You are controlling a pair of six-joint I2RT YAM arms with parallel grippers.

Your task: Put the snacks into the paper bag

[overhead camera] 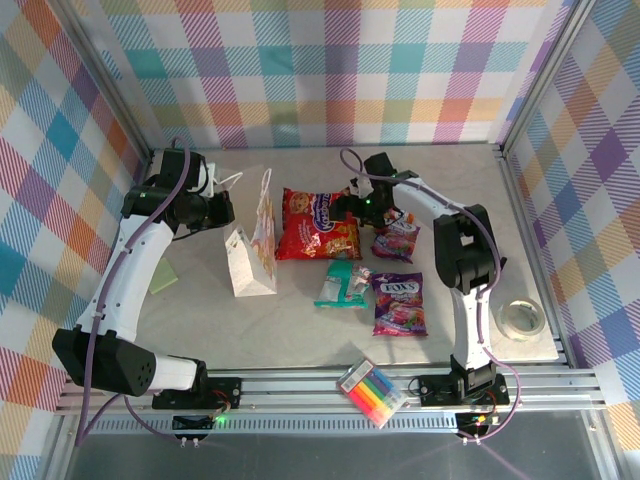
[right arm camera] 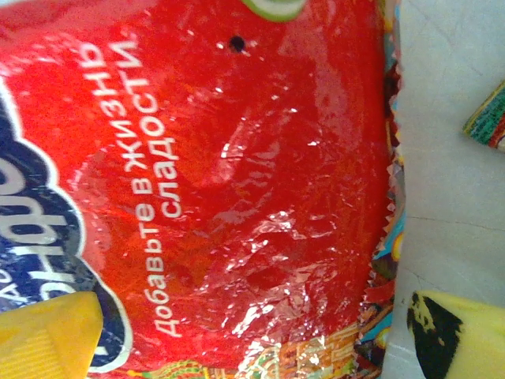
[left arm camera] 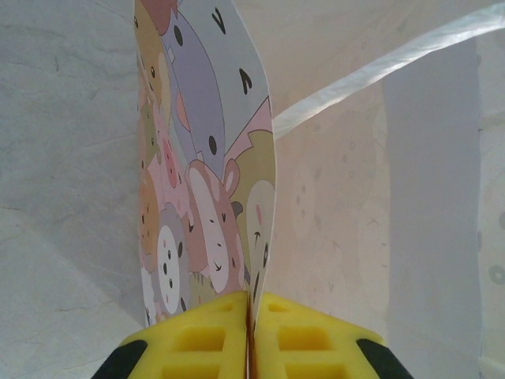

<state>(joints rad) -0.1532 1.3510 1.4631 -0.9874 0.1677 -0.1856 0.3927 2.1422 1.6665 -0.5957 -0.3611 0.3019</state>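
Note:
The paper bag (overhead camera: pixel 250 262) stands left of centre, its printed wall (left arm camera: pixel 197 189) running away from my left gripper (left arm camera: pixel 251 316), which is shut on that wall's edge; in the top view this gripper (overhead camera: pixel 228 212) is at the bag's far left rim. A rope handle (left arm camera: pixel 379 71) crosses the bag's pale inside. The large red chip bag (overhead camera: pixel 315 225) lies flat beside the paper bag. My right gripper (overhead camera: pixel 362 207) hangs open low over its right edge: one yellow finger (right arm camera: pixel 47 339) is above the foil (right arm camera: pixel 237 158), the other (right arm camera: pixel 465 339) is past the serrated seam.
A teal packet (overhead camera: pixel 342 283), a purple candy bag (overhead camera: pixel 398 303) and a small magenta packet (overhead camera: pixel 397 235) lie right of centre. Marker pens (overhead camera: pixel 372 393) rest on the front rail, a tape roll (overhead camera: pixel 521 319) lies at the right and a green note (overhead camera: pixel 163 277) at the left.

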